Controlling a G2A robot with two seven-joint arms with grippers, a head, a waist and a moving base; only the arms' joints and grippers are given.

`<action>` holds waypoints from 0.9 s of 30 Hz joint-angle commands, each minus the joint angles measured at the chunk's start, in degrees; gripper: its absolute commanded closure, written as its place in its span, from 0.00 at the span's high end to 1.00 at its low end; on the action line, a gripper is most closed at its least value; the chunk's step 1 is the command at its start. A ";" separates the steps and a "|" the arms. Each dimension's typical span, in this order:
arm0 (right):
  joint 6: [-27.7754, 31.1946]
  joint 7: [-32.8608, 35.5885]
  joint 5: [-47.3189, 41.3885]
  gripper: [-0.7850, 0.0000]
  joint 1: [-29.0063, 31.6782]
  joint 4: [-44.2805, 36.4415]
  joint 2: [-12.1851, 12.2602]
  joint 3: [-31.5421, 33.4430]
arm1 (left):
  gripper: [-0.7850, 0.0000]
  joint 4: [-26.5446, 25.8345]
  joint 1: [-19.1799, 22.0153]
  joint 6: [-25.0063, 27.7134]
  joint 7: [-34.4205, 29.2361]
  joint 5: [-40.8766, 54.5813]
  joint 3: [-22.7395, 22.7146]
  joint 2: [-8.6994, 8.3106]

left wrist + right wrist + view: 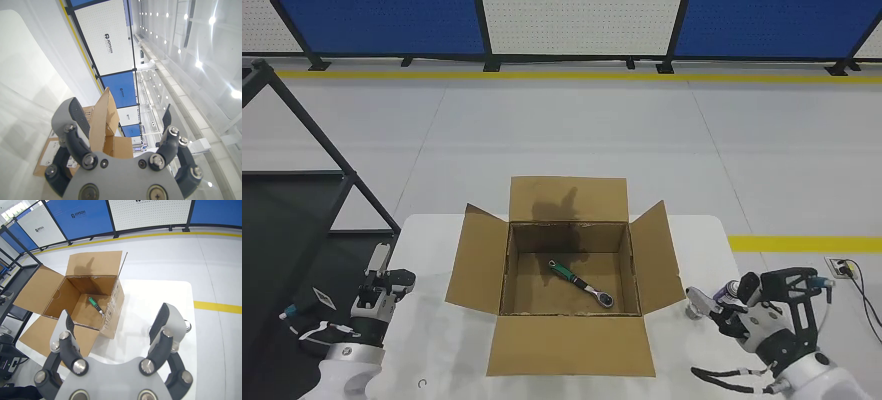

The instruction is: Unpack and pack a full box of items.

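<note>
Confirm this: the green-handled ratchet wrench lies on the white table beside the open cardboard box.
Not quite: the green-handled ratchet wrench lies inside the open brown cardboard box, on its floor, not on the white table beside it. The top view shows this.

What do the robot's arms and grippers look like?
The left gripper and right gripper each have a grey metal plate with silver bolts, black linkages and two grey fingers with black ribbed pads. The arms are white, with black cables near the wrists.
</note>
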State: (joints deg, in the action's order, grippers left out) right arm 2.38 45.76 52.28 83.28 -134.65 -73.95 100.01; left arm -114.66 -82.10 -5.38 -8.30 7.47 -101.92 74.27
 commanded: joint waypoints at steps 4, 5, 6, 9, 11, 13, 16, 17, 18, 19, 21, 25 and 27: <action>0.07 -0.23 -0.10 1.00 0.05 0.05 0.00 -0.08 | 1.00 0.00 0.00 0.00 0.00 0.00 0.00 0.00; 0.61 -0.73 -0.37 1.00 0.18 0.15 0.03 -0.61 | 1.00 0.00 0.00 0.00 0.00 0.00 0.00 0.00; 1.46 -0.99 -0.83 1.00 -0.05 0.00 0.08 -1.29 | 1.00 0.00 0.00 0.00 0.00 0.00 0.00 0.00; 4.00 -0.91 -1.53 1.00 -2.31 0.00 0.32 -3.18 | 1.00 0.00 0.00 0.00 0.00 0.00 0.00 0.00; 5.39 0.61 -1.30 1.00 -4.61 0.00 0.54 -4.87 | 1.00 -0.02 -0.48 0.45 0.11 -0.10 0.08 0.01; 6.54 2.50 -1.84 1.00 -7.73 0.55 0.71 -7.18 | 1.00 -0.10 -1.24 1.08 0.26 -0.03 -0.04 0.02; 9.21 7.53 -3.29 1.00 -14.35 3.46 0.97 -12.00 | 1.00 -0.09 -2.41 2.25 1.37 0.04 -0.89 0.04; 9.57 8.96 -3.76 1.00 -17.21 5.19 1.00 -13.56 | 1.00 -0.11 -2.76 2.40 1.25 0.65 -1.34 0.04; 9.21 10.60 -3.88 1.00 -20.17 7.31 0.99 -15.26 | 1.00 -0.15 -3.07 2.48 1.24 1.07 -1.90 0.02; 9.41 12.69 -4.42 1.00 -23.27 9.46 0.95 -17.44 | 1.00 -0.23 -3.38 2.67 1.06 1.24 -2.39 -0.01; 8.70 15.23 -5.04 1.00 -29.44 13.95 0.73 -21.29 | 1.00 -0.51 -4.14 3.25 0.53 1.48 -3.27 -0.08; 6.67 17.09 -5.03 1.00 -38.58 21.95 -0.08 -29.14 | 1.00 -1.25 -5.98 5.01 -0.95 1.21 -4.37 -0.20; 5.18 16.73 -3.52 1.00 -41.87 26.09 -0.57 -32.74 | 1.00 -1.54 -6.91 6.05 -2.15 0.89 -4.64 -0.27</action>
State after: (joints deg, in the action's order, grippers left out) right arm 8.59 62.91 47.84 43.53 -111.22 -74.26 69.46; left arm -116.05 -88.46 0.11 -9.75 8.57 -106.43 74.04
